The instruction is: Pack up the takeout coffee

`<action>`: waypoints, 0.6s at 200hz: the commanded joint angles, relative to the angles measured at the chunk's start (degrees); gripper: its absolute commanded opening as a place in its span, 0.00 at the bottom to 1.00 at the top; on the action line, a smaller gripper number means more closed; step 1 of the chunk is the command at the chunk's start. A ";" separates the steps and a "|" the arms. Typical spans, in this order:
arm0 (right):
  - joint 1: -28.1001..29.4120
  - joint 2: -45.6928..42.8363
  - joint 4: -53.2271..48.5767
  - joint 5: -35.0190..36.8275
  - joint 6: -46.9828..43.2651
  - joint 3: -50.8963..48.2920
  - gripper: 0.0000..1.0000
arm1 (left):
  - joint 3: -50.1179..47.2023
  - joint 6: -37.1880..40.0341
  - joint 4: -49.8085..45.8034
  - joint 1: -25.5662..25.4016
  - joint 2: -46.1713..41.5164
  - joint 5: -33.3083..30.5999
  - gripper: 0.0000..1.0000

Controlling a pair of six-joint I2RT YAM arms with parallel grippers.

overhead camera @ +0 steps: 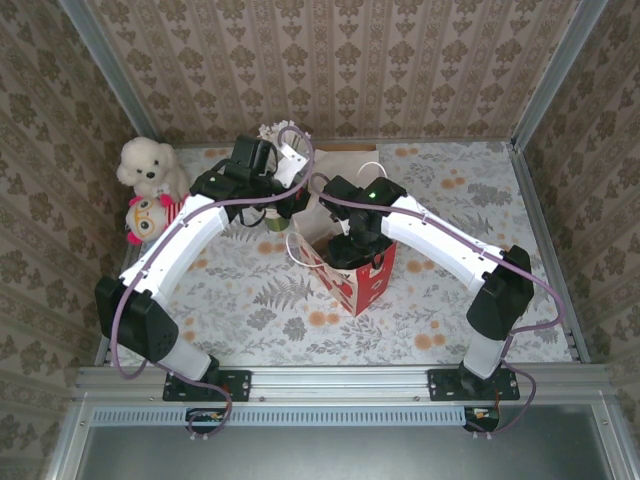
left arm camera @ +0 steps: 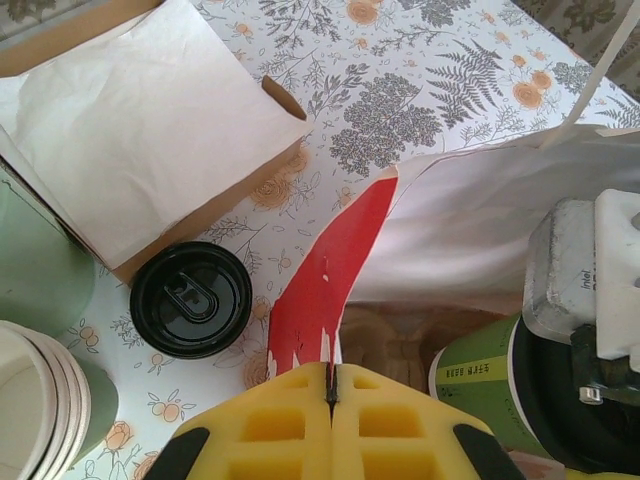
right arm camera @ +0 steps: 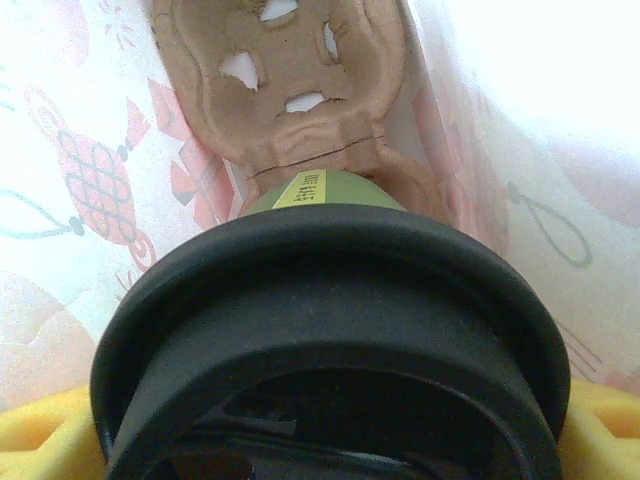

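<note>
The takeout coffee [right arm camera: 330,330], a green paper cup under a black lid, hangs inside the red paper bag [overhead camera: 365,282]. My right gripper [right arm camera: 330,445] is shut on the coffee, its yellow fingers [right arm camera: 40,440] at both sides of the lid. A brown pulp cup carrier [right arm camera: 290,80] lies in the bag bottom just below the cup. In the left wrist view the coffee [left arm camera: 480,385] shows in the bag mouth under the right gripper [left arm camera: 590,290]. My left gripper [left arm camera: 332,388] is shut on the red bag's rim [left arm camera: 330,290], holding it open.
A loose black lid [left arm camera: 190,298] lies on the floral tablecloth left of the bag. A stack of green cups [left arm camera: 40,395], a pale green holder [left arm camera: 35,265] and a brown-and-white paper bag [left arm camera: 140,130] sit beyond. Two plush toys [overhead camera: 150,190] stand at far left.
</note>
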 commanded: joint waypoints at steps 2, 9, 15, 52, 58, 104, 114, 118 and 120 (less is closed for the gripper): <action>-0.33 0.65 -0.59 1.21 -0.51 -0.68 0.38 | -0.61 -0.89 2.30 0.53 -2.23 0.62 0.00; -0.36 0.74 -0.56 1.27 -0.32 -0.66 0.38 | -0.55 -0.96 2.20 0.58 -2.23 0.59 0.00; -0.42 0.87 -0.51 1.15 -0.23 -0.64 0.38 | -0.54 -1.09 2.21 0.62 -2.16 0.62 0.00; -0.52 1.01 -1.07 1.62 -0.39 -0.75 0.38 | -0.36 -2.06 2.27 1.13 -2.25 0.53 0.00; -0.53 1.01 -1.31 1.63 -0.43 -0.69 0.38 | -0.48 -2.29 2.36 1.23 -2.30 0.60 0.00; -0.53 0.58 -2.15 2.52 0.08 -0.78 0.38 | -0.70 -3.38 2.97 1.84 -2.36 1.06 0.00; -0.48 0.87 -2.04 2.75 0.22 -1.06 0.38 | -0.70 -3.61 3.18 1.93 -2.39 1.15 0.00; -0.52 0.91 -1.99 2.70 0.32 -1.14 0.38 | -0.69 -3.63 3.17 1.90 -2.34 1.15 0.00; -0.50 0.92 -1.98 2.69 0.35 -1.22 0.38 | -0.75 -3.67 3.16 1.93 -2.36 1.22 0.00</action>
